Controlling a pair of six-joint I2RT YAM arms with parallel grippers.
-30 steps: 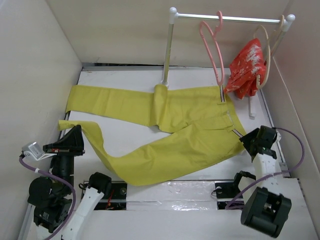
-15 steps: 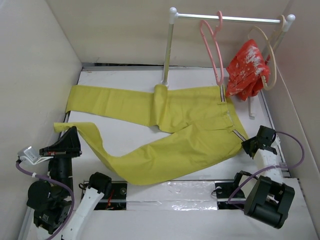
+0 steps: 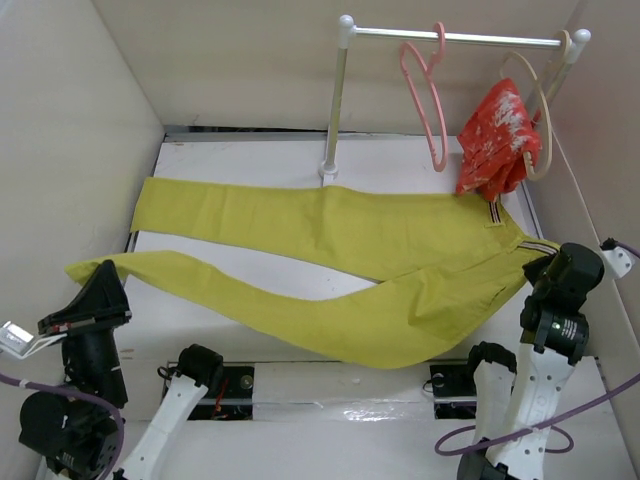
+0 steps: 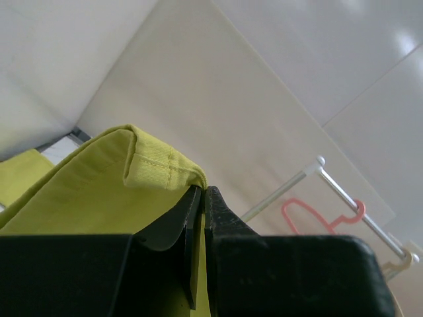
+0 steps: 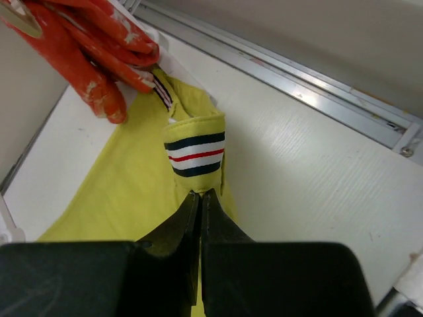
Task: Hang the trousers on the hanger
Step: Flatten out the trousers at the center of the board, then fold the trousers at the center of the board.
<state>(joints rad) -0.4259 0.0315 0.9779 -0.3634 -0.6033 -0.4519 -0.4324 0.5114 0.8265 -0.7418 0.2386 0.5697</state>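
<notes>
Left gripper (image 4: 202, 191) is clamped tight on a leg hem (image 4: 155, 165) of the mustard-yellow trousers (image 3: 380, 240), and the right gripper (image 5: 200, 193) pinches their striped waistband (image 5: 195, 154). The trousers stretch between both raised arms, above the table (image 3: 250, 160). Beyond them, the pink hanger (image 3: 425, 95) hangs on the rail (image 3: 450, 38).

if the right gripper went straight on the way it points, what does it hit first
The striped waistband of the trousers it grips, just past the right gripper; the red garment looks left of that line.
</notes>
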